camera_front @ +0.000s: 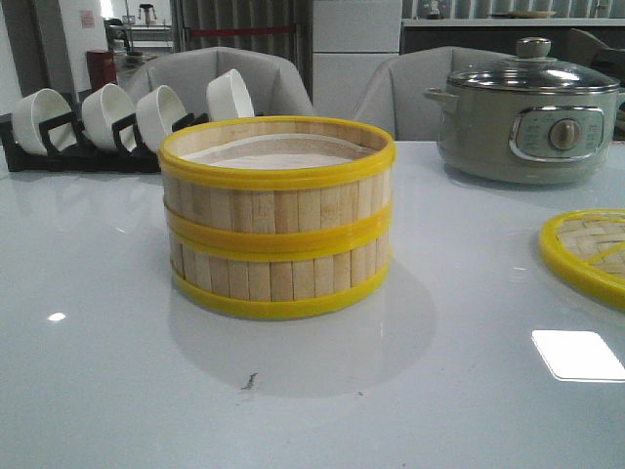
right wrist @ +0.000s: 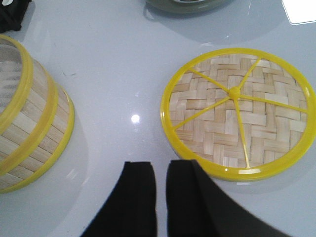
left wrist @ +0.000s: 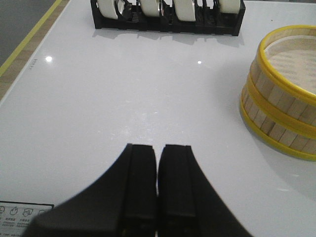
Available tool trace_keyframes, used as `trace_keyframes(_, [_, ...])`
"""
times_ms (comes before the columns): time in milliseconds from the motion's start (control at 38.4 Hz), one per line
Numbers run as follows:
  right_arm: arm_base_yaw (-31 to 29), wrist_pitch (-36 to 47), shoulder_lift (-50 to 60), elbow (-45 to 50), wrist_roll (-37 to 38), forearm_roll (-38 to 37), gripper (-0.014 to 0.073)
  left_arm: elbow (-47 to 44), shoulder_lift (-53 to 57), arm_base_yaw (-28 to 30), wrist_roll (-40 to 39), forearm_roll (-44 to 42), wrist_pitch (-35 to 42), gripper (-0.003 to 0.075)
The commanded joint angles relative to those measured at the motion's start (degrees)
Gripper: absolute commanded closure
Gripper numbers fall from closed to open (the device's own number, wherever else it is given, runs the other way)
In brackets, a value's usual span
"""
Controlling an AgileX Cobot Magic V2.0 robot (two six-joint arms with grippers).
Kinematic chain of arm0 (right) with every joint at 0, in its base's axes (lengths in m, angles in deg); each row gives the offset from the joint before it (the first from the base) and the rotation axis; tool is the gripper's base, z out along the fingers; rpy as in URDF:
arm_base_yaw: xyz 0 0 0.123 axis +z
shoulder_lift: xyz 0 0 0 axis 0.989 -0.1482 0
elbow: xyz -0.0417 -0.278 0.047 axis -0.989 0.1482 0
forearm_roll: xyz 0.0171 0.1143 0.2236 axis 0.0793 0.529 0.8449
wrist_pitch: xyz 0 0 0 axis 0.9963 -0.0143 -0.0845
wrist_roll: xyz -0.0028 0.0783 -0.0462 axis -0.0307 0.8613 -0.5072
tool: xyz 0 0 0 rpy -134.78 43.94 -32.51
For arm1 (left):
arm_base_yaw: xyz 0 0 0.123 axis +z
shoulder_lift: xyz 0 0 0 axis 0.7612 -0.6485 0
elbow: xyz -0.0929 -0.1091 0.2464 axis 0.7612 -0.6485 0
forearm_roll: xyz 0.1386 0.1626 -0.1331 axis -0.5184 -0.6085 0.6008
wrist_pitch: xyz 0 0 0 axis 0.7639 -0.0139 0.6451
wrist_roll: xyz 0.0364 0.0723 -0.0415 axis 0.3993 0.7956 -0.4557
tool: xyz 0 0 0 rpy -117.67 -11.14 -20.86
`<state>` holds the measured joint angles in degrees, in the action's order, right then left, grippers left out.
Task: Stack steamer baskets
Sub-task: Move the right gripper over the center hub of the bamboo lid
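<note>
Two steamer baskets stand stacked in the middle of the white table, the upper basket [camera_front: 278, 186] squarely on the lower basket [camera_front: 278, 278]. Whitish liner shows inside the top one. The stack [left wrist: 281, 98] is off to one side of my left gripper [left wrist: 158, 148], well apart from it. That gripper is shut and holds nothing. My right gripper [right wrist: 162, 165] hovers over bare table between the stack [right wrist: 29, 123] and the lid, its fingers nearly together with nothing between them. Neither gripper shows in the front view.
A flat woven bamboo lid [camera_front: 591, 249] [right wrist: 237, 113] lies at the right. Behind it stands a grey electric pot [camera_front: 527, 122]. A black rack of white bowls [camera_front: 107, 122] [left wrist: 168, 15] lines the back left. The table's left edge [left wrist: 19, 74] borders a yellow floor line.
</note>
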<state>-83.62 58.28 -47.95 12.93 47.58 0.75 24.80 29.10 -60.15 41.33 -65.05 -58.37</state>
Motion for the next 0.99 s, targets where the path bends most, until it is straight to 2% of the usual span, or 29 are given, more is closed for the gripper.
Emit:
trace_keyframes(0, [-0.21, 4.04, 0.19, -2.05, -0.72, 0.41, 0.0382, 1.66, -0.50, -0.43, -0.38, -0.19, 4.25, 0.0633])
trace_keyframes(208, [-0.21, 3.35, 0.01, -2.05, -0.72, -0.23, 0.0376, 1.66, -0.50, -0.43, -0.38, -0.19, 4.25, 0.0633])
trace_keyframes(260, [-0.26, 4.29, -0.09, -2.05, -1.39, -2.54, 0.0372, 1.66, -0.50, -0.43, -0.38, -0.19, 4.25, 0.0633])
trace_keyframes(312, [-0.41, 4.67, -0.91, -2.77, -1.79, -4.37, 0.0345, 1.66, -0.50, -0.43, -0.38, -0.19, 4.25, 0.0633])
trace_keyframes(442, [-2.35, 2.33, -7.37, -7.03, -1.79, -4.98, 0.0183, 1.66, -0.50, -0.43, -0.38, -0.19, 4.25, 0.0633])
trace_keyframes(494, [-3.72, 1.05, -11.79, -9.47, -1.79, -4.98, 0.0156, 1.66, -0.50, -0.43, -0.38, -0.19, 4.25, 0.0633])
trace_keyframes(677, [-6.23, 0.66, -25.95, -17.14, -1.79, -4.98, 0.0162, 1.66, -0.50, -0.43, -0.38, -0.19, 4.25, 0.0633])
trace_keyframes(963, [-6.23, -0.93, -40.15, -26.77, -1.79, -4.98, 0.0162, 1.66, -0.50, -0.43, -0.38, -0.19, 4.25, 0.0633])
